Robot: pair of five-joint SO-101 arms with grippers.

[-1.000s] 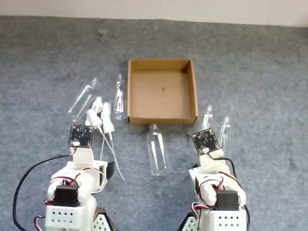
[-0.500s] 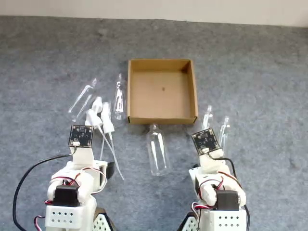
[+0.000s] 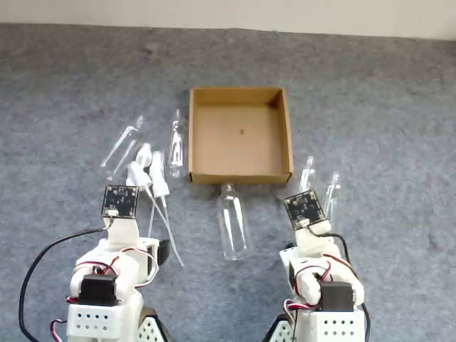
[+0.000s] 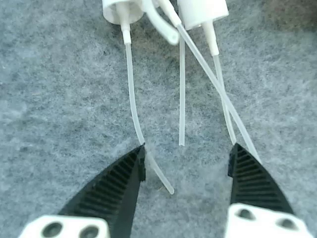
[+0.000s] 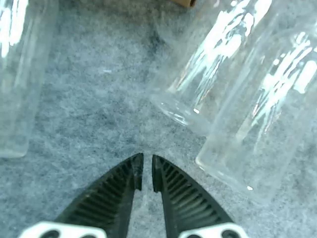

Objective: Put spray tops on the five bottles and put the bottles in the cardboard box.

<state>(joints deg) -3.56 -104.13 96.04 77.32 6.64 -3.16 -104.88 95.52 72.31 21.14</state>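
The open cardboard box lies at the middle of the table. Clear bottles lie on their sides: two left of the box, one in front of it, two at its right. White spray tops with long tubes lie in a cluster ahead of my left arm. My left gripper is open over the tube ends, with spray tops just beyond. My right gripper is shut and holds nothing, close to the bases of two bottles; a third bottle lies apart.
Grey carpet covers the table, with open room to the far left and far right of the box. A black cable loops beside the left arm's base.
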